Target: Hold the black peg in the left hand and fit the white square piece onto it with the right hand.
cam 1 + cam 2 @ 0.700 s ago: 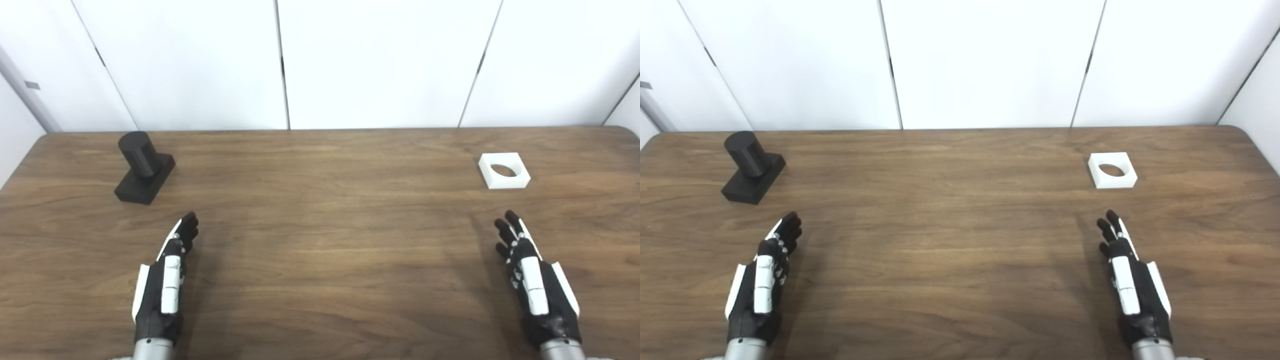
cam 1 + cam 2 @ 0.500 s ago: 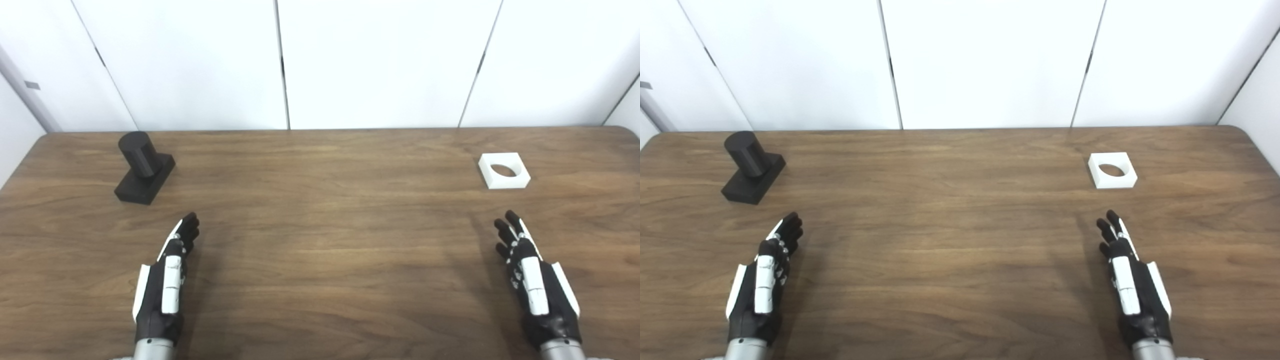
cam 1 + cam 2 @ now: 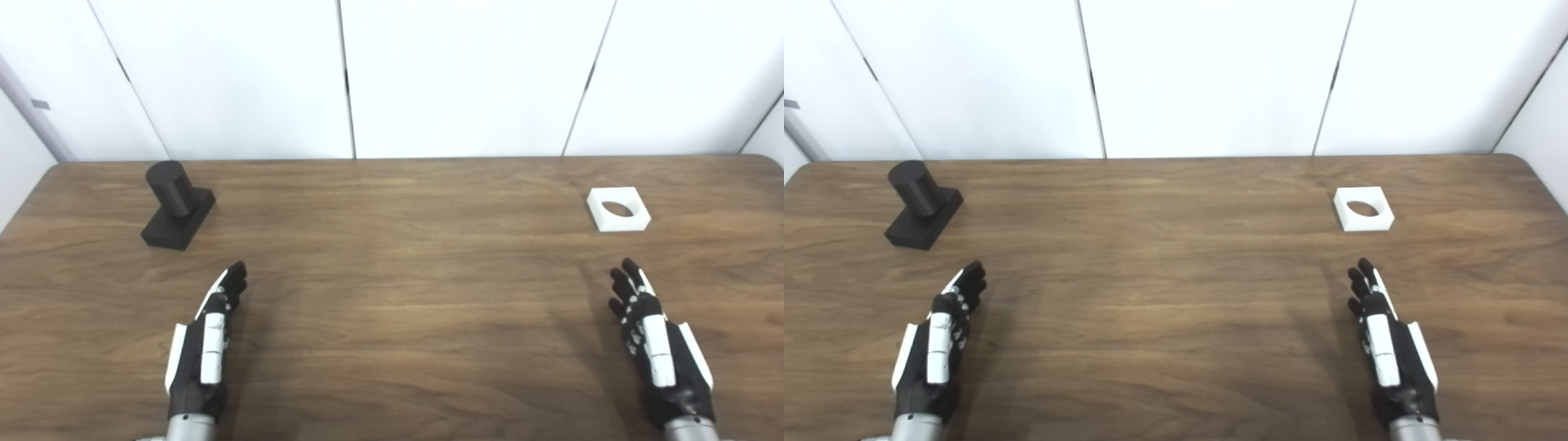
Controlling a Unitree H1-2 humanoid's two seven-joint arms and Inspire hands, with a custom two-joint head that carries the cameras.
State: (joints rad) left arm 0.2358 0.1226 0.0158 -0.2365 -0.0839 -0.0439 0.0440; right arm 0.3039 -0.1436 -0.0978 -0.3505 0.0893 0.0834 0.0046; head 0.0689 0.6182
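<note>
The black peg (image 3: 176,202), a round post on a rectangular base, stands at the far left of the wooden table (image 3: 392,294). A white square piece (image 3: 617,209) with a round hole lies flat at the far right. My left hand (image 3: 207,349) hovers near the front left, open with fingers stretched toward the peg, well short of it. On the front right, my right hand (image 3: 658,349) is open too, fingers pointing at the white piece, apart from it. Neither hand holds anything.
White wall panels (image 3: 392,73) rise right behind the table's far edge. The table's rounded right corner (image 3: 765,160) shows at the back.
The whole picture has barely changed; both hands sit where they were. The peg and white piece stay in place.
</note>
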